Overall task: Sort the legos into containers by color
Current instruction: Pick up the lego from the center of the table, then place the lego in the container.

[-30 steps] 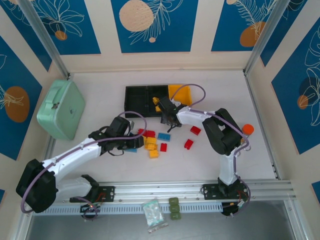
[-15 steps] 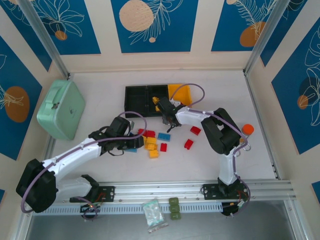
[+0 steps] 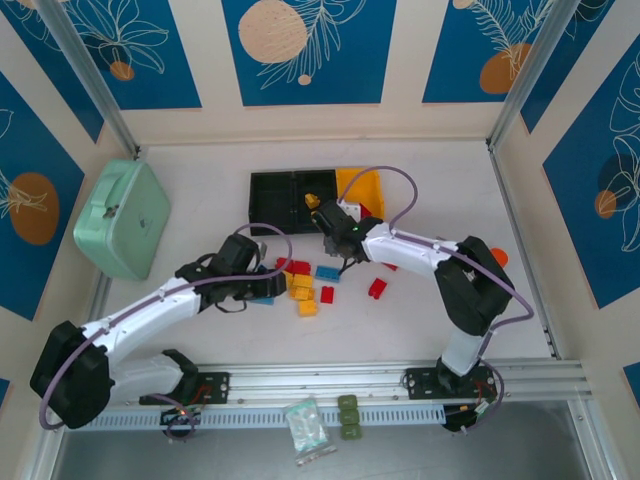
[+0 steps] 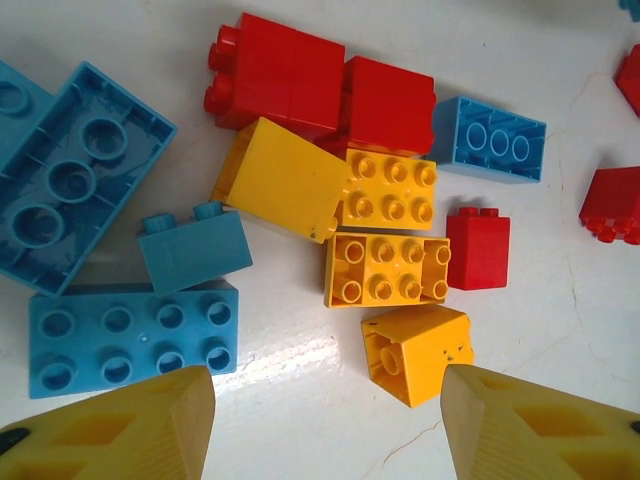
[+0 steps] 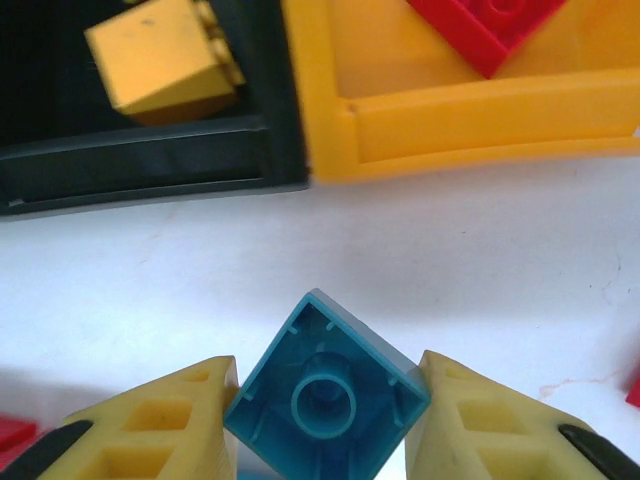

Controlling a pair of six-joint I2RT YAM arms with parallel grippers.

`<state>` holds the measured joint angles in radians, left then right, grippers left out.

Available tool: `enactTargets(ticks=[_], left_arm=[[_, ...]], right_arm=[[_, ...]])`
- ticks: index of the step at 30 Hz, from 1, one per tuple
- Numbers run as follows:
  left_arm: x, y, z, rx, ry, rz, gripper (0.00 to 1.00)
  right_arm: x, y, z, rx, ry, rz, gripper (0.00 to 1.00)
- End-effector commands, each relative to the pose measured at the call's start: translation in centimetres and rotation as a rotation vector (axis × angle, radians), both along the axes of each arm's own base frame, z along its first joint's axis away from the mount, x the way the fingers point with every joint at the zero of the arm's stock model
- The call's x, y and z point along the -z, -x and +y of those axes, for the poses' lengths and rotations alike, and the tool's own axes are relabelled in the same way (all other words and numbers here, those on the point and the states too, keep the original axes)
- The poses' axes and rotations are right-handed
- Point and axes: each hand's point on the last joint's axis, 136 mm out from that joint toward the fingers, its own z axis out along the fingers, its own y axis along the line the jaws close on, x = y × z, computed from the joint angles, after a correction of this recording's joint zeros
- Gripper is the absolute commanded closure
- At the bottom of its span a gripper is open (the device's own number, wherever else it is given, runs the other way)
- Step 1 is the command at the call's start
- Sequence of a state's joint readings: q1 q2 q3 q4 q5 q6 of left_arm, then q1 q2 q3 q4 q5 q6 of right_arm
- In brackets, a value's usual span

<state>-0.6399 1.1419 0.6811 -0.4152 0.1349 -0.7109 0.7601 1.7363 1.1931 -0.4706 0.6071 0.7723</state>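
The right gripper has its two yellow fingers pressed against opposite corners of a blue brick, clamped on it at the bottom centre of the right wrist view. The brick shows its hollow underside to the camera, with one round tube inside. Higher in that frame sits a black bin holding a yellow brick. Right of it is the yellow-orange bin, with a flat red piece cut off by the top edge. From overhead the held brick is hidden under the wrist; there the right gripper sits at the lower edge of the row of bins, near the frame's centre.

The left gripper has its fingers apart with nothing between them, over the loose legos. These are glossy, studded red, yellow and blue bricks bunched on the white table. The overhead view shows a second black bin at the row's left end, its contents too dark to make out. A mint-green case lies at mid-left.
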Motion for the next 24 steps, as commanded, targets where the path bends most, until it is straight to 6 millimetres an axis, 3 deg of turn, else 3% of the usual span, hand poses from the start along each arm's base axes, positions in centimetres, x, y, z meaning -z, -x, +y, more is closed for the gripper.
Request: enactTargets(ticks=[1,7,14,19,24], left_arm=[[-0.5,0.3,1.8,-0.06,-0.044,-0.018,0.39],[-1.2,0.9,4.4,-0.142,-0.063,-0.02,0.38],[-1.8,1.3,6.7,-0.21,-0.048,-0.032,0.38],[-2.8,1.1,6.8,-0.218,0.021,-0.053,0.38],[-2.9,1.4,7.2,-0.216,0.012,-0.044,0.38]], right_arm=[[-2.4,0.3,2.1,-0.088,-0.045,0.003,0.64],[-4.4,-1.6,7.5,-0.204,-0.122,0.009,0.64],[-4.5,-4.9,13.4,-0.298,-0.169,0.042,0.64],[-3.7,-7.4,16.2,-0.326,-0.187,0.047,0.63],[-2.2,-9.7,17.5,-0.315,-0.188,0.072,0.61]])
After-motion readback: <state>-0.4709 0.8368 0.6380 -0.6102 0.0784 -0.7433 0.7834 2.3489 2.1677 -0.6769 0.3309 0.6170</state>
